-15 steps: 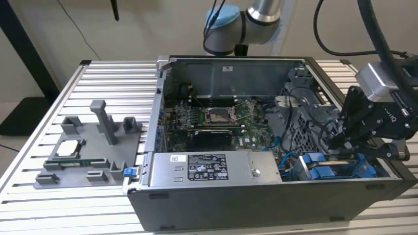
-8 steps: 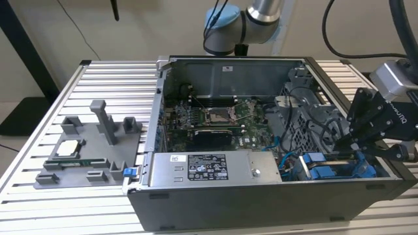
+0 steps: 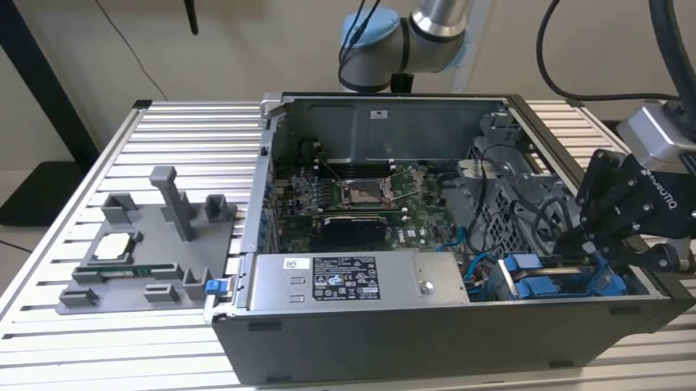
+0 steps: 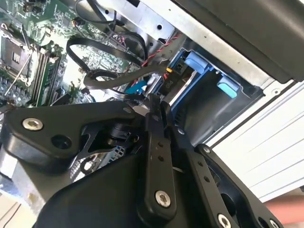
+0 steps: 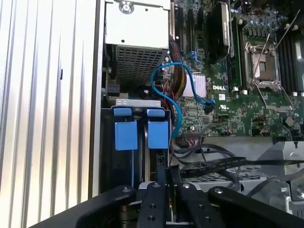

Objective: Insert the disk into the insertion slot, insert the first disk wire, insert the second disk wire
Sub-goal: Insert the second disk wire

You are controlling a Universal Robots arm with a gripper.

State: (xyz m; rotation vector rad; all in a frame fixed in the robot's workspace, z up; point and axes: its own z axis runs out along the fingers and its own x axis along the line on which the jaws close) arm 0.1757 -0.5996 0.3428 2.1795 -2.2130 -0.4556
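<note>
gripper point(image 3: 582, 244), fingers pinched narrow on something unclear, at the insertion slot point(image 5: 135, 156) in the case's corner; misalignment could jam the connector.

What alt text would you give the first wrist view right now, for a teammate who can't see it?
The black gripper reaches into the open PC case at the insertion slot, where two bright blue carrier tabs stand side by side. A light blue cable loops beside them over the green motherboard, short of its CPU socket.
</note>
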